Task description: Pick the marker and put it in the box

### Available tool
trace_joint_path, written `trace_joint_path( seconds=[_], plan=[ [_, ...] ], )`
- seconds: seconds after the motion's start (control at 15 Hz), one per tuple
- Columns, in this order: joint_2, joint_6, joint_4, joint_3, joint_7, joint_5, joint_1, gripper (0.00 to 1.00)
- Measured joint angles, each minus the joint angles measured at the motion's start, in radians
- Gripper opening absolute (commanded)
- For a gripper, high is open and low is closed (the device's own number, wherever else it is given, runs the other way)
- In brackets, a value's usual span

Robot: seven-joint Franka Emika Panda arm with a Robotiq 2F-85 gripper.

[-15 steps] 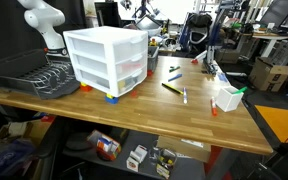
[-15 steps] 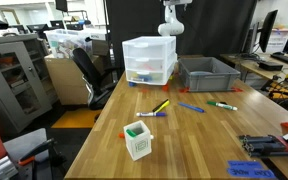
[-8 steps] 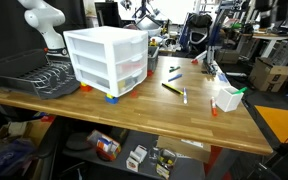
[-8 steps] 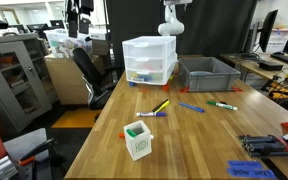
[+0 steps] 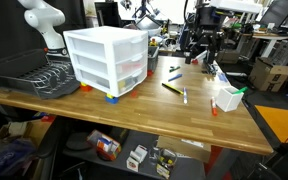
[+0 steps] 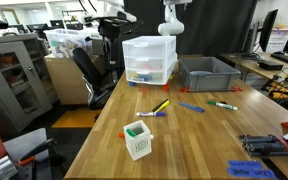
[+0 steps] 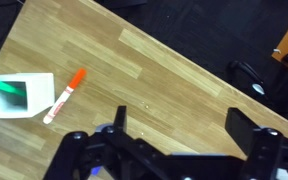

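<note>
in an exterior view the gripper (image 5: 206, 52) hangs dark above the far side of the wooden table (image 5: 134, 118), well apart from the marker (image 5: 184, 96), which lies flat on the tabletop just beside a yellow-and-dark pen (image 5: 171, 88). the small white box (image 5: 227, 99) stands near the table's end, past the marker, and a white drawer unit (image 5: 106, 60) and a black dish rack (image 5: 29, 72) take up the other end. in an exterior view from the opposite end the gripper (image 6: 111, 45) shows up high beside the drawer unit (image 6: 148, 60); its fingers are too small here to judge. the marker (image 6: 152, 114) lies between the box (image 6: 136, 142) and the yellow-and-dark pen (image 6: 161, 104), with a small blue pen (image 6: 191, 107) and a green marker (image 6: 222, 104) further along and a grey bin (image 6: 206, 72) behind them. in the wrist view the gripper (image 7: 179, 118) looks down on the table with its fingers (image 7: 119, 118) released and spread wide, only bare wood between them. the box (image 7: 34, 105) sits at the left edge with a green bit at its rim, and an orange-capped marker (image 7: 64, 95) lies just beside it.
</note>
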State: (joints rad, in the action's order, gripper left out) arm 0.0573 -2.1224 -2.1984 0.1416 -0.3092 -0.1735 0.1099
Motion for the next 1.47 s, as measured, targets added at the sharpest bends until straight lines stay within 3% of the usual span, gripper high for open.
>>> trace_joint_path(
  seconds=[0.67, 1.13, 1.47],
  plan=[
    [0.047, -0.034, 0.024, -0.024, -0.037, -0.026, -0.001, 1.0],
    [0.262, -0.364, 0.033, -0.093, -0.076, -0.031, -0.012, 1.0],
    [0.374, -0.498, 0.07, -0.124, -0.137, -0.023, 0.001, 1.0]
  ],
)
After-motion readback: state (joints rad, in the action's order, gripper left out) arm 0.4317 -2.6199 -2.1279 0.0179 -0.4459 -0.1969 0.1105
